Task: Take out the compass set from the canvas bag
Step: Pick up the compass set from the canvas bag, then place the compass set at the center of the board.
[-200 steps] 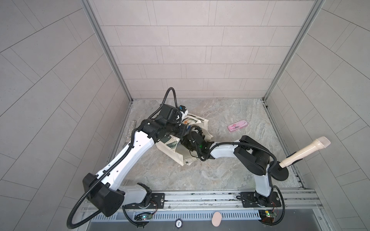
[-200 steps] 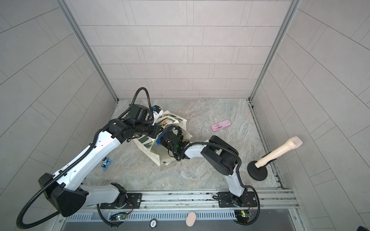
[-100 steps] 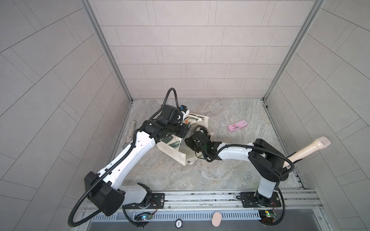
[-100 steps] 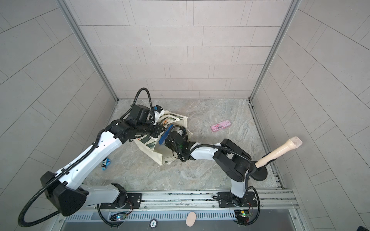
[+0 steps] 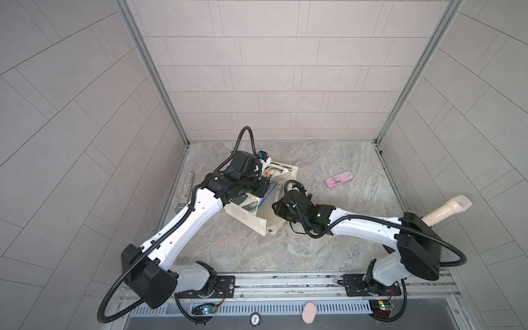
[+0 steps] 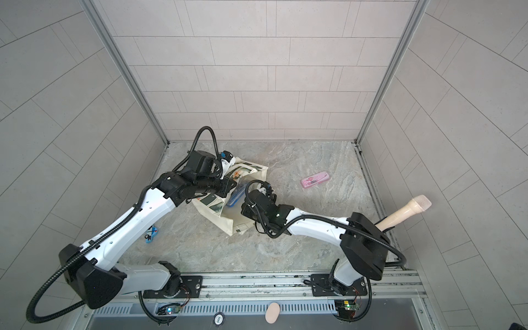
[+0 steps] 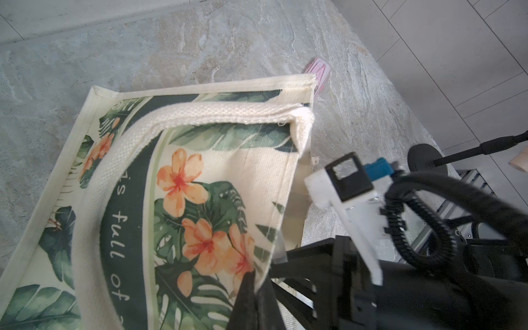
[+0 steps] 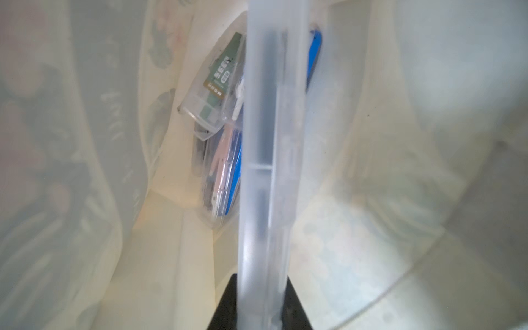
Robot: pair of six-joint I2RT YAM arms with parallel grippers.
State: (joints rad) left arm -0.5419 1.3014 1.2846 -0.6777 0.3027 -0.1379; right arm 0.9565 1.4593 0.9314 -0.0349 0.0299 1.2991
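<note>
Though a glittery tube (image 5: 186, 191) and a blue toy (image 6: 151, 235) lie at the left side of the marbled table (image 5: 314, 245), the bag (image 5: 248, 210) just right of them takes the frame. It is cream canvas printed with green leaves and orange flowers, and white script on a dark band reads "full of". The left fingers (image 7: 243, 303) are pinched tight on its rim. Inside the bag, the right fingers (image 8: 227, 314) stand narrow, clamped on a frosted case (image 8: 268, 143) seen edge-on. Deeper in lies a clear case (image 8: 213, 94) with a green label, its print too blurred to read, over pink and blue tools. Which of the two is the compass set cannot be told. Right of the bag and well apart, a pink case (image 5: 339, 179) rests flat. At far right a cream microphone (image 5: 445, 210) tilts on a black stand (image 7: 425, 158). Pale tiled walls close three sides.
</note>
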